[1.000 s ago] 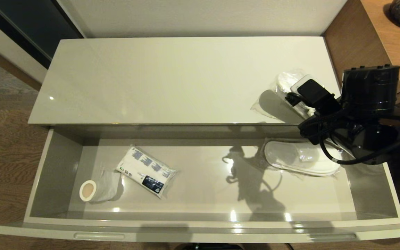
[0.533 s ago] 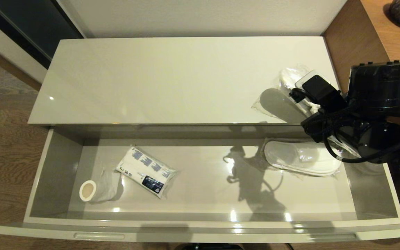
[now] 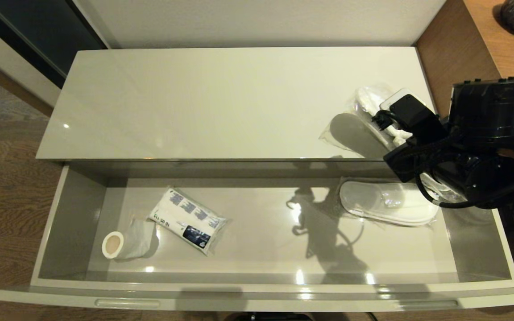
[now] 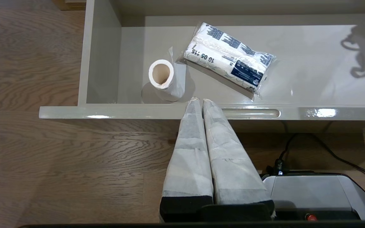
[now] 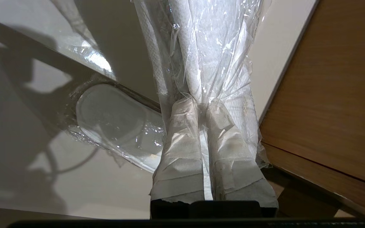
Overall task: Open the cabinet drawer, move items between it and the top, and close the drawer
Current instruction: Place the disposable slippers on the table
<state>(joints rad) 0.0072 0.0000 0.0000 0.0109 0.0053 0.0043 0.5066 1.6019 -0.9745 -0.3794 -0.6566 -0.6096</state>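
The right hand [image 5: 201, 104] pinches the bagged slippers [image 5: 201, 47], which trail ahead of it onto the top [image 3: 217, 98] at its right end. Lower until the bag lies flat, then release (plastic may cling). A second slipper pack [image 3: 386, 203] lies below in the cabinet drawer [image 3: 257, 285]; the arm hides the grip overhead.

Top [image 3: 203, 102]: glossy cream-beige, smooth, throwing back lamp glints.
Drawer [image 3: 257, 285]: glossy grey-beige inside, mirror-slick floor.
Held slippers [image 5: 208, 47]: white textured cloth under crinkly clear plastic.
Drawer slippers [image 3: 386, 203]: same cloth, same shiny wrap.
Bundle [image 4: 228, 57]: soft, printed glossy film.
Roll [image 4: 165, 77]: matt white paper.
Right gripper [image 5: 206, 106]: fingers in matt, creased tape.
Floor [image 4: 43, 158]: wood grain.
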